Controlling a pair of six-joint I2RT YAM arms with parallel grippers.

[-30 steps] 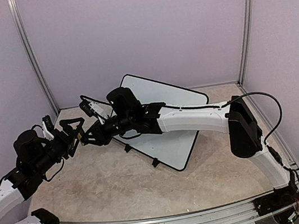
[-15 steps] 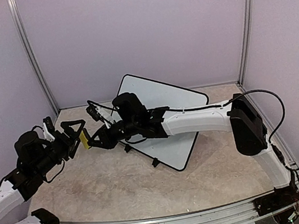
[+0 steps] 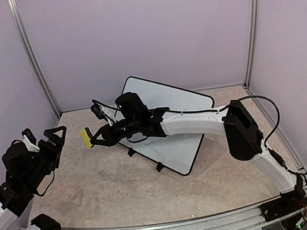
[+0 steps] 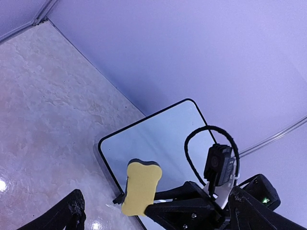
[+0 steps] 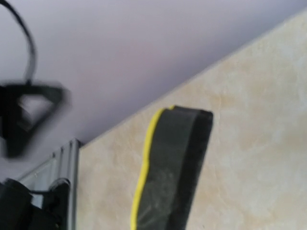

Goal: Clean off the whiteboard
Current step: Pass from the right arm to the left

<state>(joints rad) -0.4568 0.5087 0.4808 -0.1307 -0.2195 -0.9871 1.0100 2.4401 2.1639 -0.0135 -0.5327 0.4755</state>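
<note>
Presently, item one: my right hand, left of centre in the top view, pinching a yellow eraser with a dark felt face. As far as I can tell it is held up off the bench, just past the board's left corner. Item two: my left hand, far left of frame, fingers spread wide, nothing in it, facing the eraser across a gap. Item three: the whiteboard, lying on the bench mid-frame, set at an angle, partly under my right forearm. What shows of its face looks blank; the covered part I cannot vouch for. Step in hand, as I judge it: eraser secured, wiping not yet begun. Next move calls for: carrying the right hand rightward over the board, felt face turned down, lowered to flat contact before any stroke, with the left hand held out of the path.
</note>
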